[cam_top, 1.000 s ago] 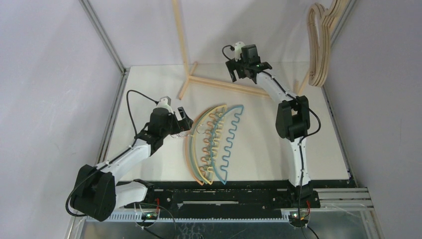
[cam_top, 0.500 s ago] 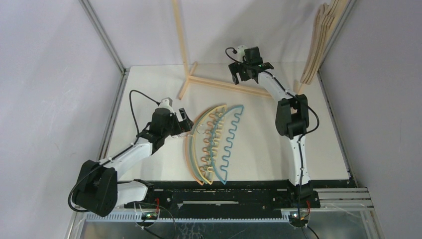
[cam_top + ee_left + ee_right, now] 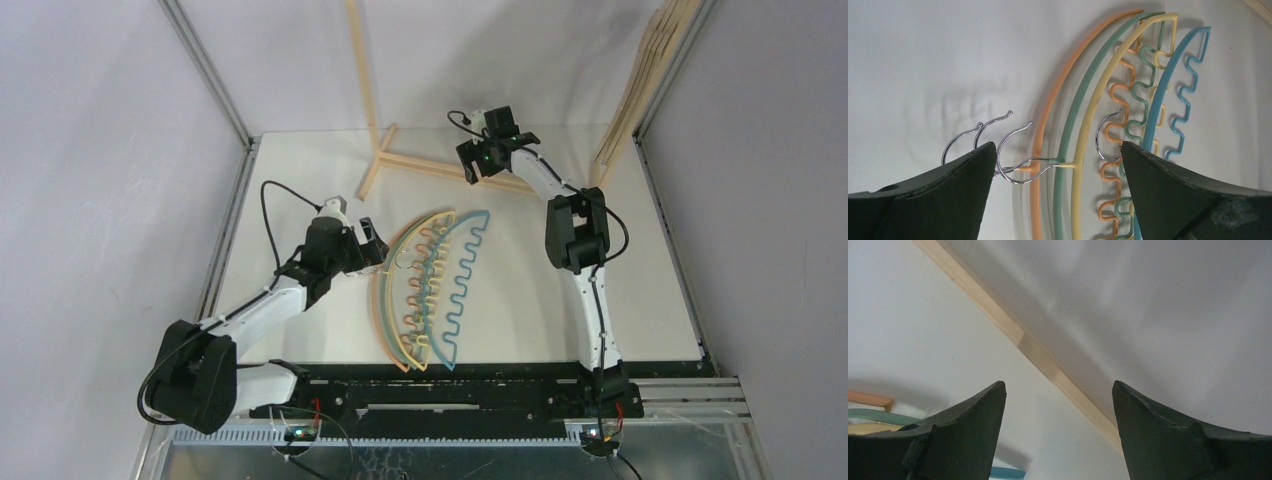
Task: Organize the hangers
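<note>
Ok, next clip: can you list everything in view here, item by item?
orange hanger: one, orange, flat on the table's middle, outermost on the left
green hanger: one, green, nested next to the orange
yellow hanger: one, yellow, nested next to the green
teal hanger: one, teal, rightmost of the stack
metal hooks: four, silver, three left of the arcs, one over the wavy bars
wooden hangers: count unclear, pale wood, edge-on at the far right corner
rack: one, pale wood, far side of the table
table: one, white
left gripper: one, black, open above the hooks
right gripper: one, black, open above the rack's foot bar
</note>
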